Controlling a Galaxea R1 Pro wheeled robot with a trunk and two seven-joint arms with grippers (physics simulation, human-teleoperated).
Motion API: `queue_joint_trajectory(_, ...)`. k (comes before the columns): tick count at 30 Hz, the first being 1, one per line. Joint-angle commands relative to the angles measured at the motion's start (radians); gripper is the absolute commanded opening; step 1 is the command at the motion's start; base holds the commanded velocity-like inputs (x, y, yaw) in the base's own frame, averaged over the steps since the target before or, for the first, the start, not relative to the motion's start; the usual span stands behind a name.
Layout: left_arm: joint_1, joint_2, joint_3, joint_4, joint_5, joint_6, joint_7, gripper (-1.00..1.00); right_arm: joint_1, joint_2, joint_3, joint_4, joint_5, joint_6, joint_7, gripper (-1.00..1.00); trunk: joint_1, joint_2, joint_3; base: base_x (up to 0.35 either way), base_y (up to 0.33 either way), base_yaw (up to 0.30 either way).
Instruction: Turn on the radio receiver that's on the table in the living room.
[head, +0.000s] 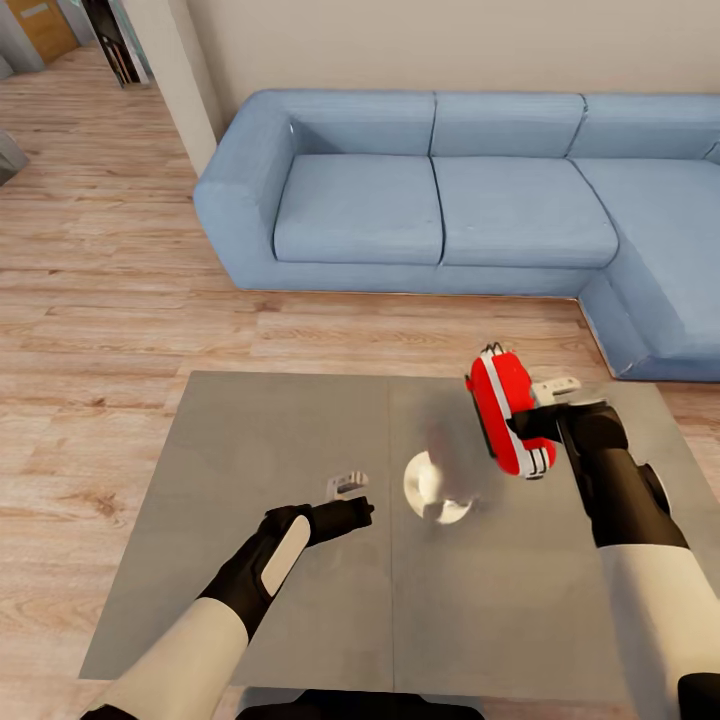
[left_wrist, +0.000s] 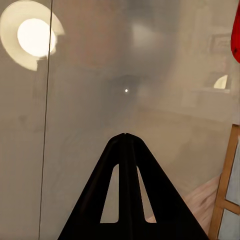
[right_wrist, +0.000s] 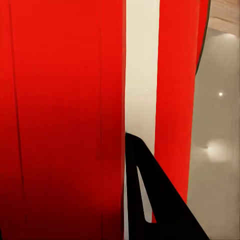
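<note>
Your left gripper (head: 352, 500) hovers low over the tabletop (head: 250, 450), left of its middle seam, holding nothing. In the left wrist view its fingers (left_wrist: 126, 150) meet at the tips, pressed together above the glossy grey surface, with a bright round lamp reflection (left_wrist: 32, 37) off to one side and a sliver of the red radio (left_wrist: 236, 35) at the picture's edge.

In the head view the same lamp reflection (head: 435, 487) sits on the tabletop near the centre, between your two arms.

To the right, the radio (head: 505, 410) is up off the tabletop, standing on edge with its white band running lengthwise and its thin loop handle at the far end. Your right gripper (head: 535, 425) is at its right side, and the fingers look clamped on it, one dark finger (right_wrist: 150, 195) lying against the white band in the right wrist view.

Beyond the tabletop the blue sofa (head: 450, 190) runs along the wall and turns at the right, on the wood floor (head: 100, 290).
</note>
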Motion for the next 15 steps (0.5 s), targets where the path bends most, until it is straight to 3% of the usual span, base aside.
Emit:
queue_joint_trajectory(1,0.0,0.0,0.0,0.0,0.0,0.0,0.0,-1.0,0.009,0.0,0.0,0.0,0.001,-0.012,-0.004,-1.0,0.0,0.0,0.0,0.0,0.0,0.0)
queue_joint_trajectory(7,0.0,0.0,0.0,0.0,0.0,0.0,0.0,-1.0,0.033,0.003,0.0,0.035,-0.002,-0.055,-0.011,-1.0,0.0,0.0,0.0,0.0,0.0,0.0)
queue_joint_trajectory(15,0.0,0.0,-0.001,0.0,0.0,0.0,0.0,-1.0,0.037,0.005,-0.001,0.159,-0.006,-0.177,-0.013,-1.0,0.0,0.0,0.0,0.0,0.0,0.0)
